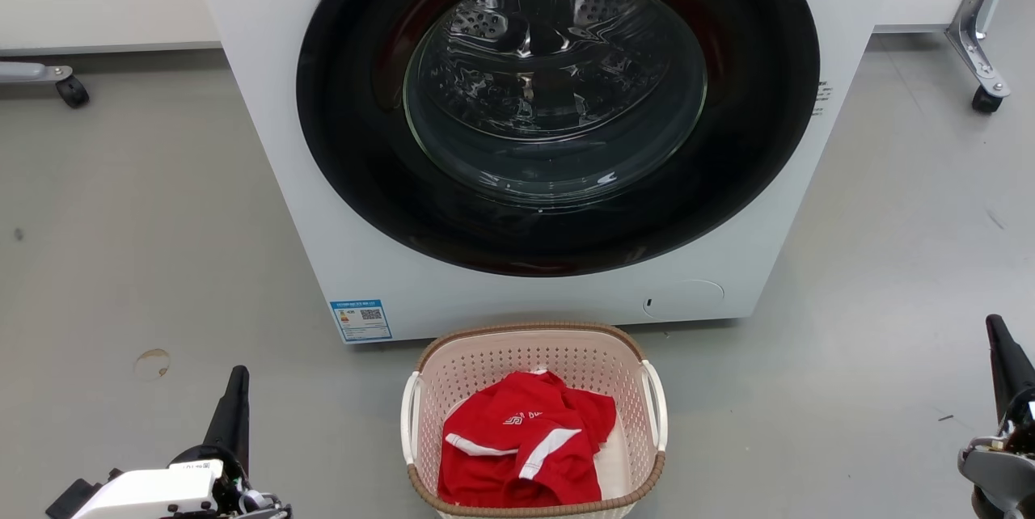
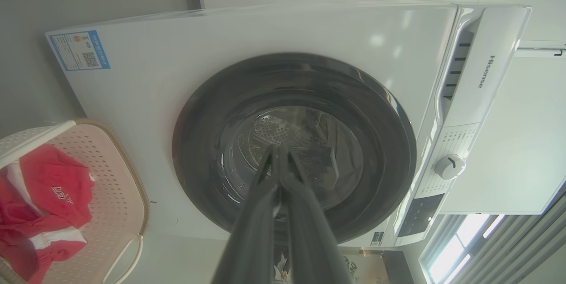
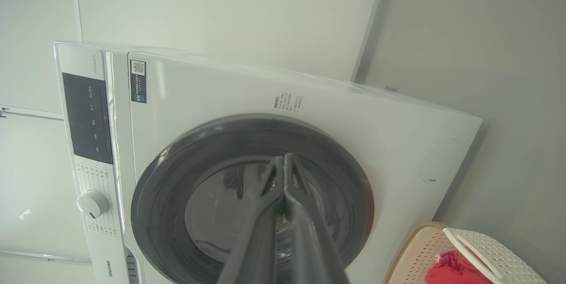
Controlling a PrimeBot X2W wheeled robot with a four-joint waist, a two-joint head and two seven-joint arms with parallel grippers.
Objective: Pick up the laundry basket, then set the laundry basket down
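Grey floor (image 1: 121,260) with one white front-loading washer (image 1: 267,179) and one laundry basket (image 1: 530,331) standing on it, on the near side of the washer's round door.
The washer's panel reads "Hisense" (image 2: 486,71); one blue label (image 1: 361,320) with a QR code sits at its lower left corner, and a second QR sticker (image 3: 138,81) beside the dark display. The basket is pale pink with a brown rim and two white handles, and holds one red garment (image 1: 525,438) whose white lettering is too small to read. The left gripper (image 1: 237,377) and right gripper (image 1: 994,329), fingers pressed together on nothing, flank the basket, well apart from it.
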